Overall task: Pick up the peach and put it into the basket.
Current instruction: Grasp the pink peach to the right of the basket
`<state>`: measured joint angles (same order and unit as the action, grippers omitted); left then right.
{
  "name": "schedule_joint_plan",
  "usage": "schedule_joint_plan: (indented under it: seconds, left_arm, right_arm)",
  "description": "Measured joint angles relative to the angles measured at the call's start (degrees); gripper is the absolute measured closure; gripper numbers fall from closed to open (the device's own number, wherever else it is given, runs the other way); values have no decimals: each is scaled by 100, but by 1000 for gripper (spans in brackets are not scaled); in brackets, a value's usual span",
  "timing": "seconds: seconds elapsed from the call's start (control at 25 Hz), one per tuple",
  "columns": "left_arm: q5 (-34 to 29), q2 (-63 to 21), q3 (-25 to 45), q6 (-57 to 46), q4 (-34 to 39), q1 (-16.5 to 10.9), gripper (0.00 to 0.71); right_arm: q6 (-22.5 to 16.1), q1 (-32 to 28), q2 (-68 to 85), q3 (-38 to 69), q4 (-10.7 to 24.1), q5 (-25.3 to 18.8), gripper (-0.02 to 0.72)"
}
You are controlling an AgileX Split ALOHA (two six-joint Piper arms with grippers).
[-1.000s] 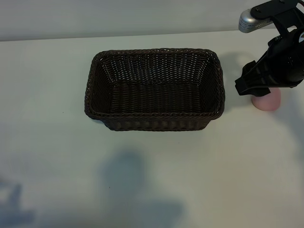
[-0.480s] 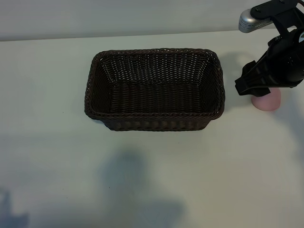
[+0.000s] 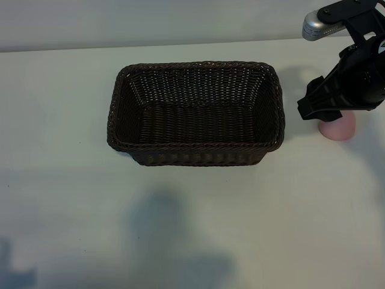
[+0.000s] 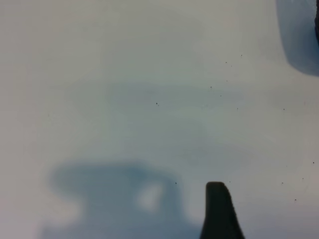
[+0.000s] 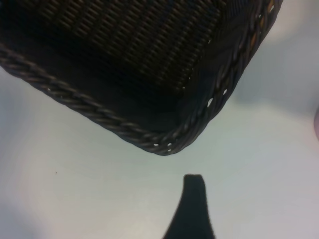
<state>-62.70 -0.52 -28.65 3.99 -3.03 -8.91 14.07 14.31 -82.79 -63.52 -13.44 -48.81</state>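
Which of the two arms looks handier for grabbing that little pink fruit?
The right. The right gripper hangs directly over the peach, just beside the basket. The left arm is out of the exterior view, its camera showing only bare table.

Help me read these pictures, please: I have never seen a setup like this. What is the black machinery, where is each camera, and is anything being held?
This is a two-armed table robot. One picture looks down on the white table from outside. There, a dark woven basket, with nothing in it, sits in the middle, and the black machinery at the right edge is the right arm, its right gripper hanging just above a small pink peach, partly hiding it.

The other two pictures come from cameras on the wrists. The right wrist camera sees a basket corner and one dark fingertip. The left wrist camera sees only bare table, shadows and one fingertip; that arm is off to the side.

Nothing is held: the peach rests on the table.
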Motion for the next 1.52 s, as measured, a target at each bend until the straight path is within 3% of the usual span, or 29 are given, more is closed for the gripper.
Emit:
schedule_joint_plan:
  seconds: [0.24, 0.52, 0.72, 1.16, 1.52]
  left_arm:
    - [0, 0, 0, -4, 0, 81, 275]
    - [4, 0, 0, -4, 0, 334, 301]
    - [4, 0, 0, 1, 0, 340, 305]
    - [4, 0, 0, -12, 0, 340, 305]
    - [4, 0, 0, -8, 0, 340, 306]
  right_arm:
    - [-191, 0, -8, 0, 206, -5, 108]
    - [-931, 0, -327, 0, 1057, 211, 108]
    - [-1293, -12, -773, 0, 1397, 608, 108]
    - [-1634, -727, -1782, 0, 1433, 1373, 108]
    - [-1645, -762, -2321, -5, 1344, 1823, 108]
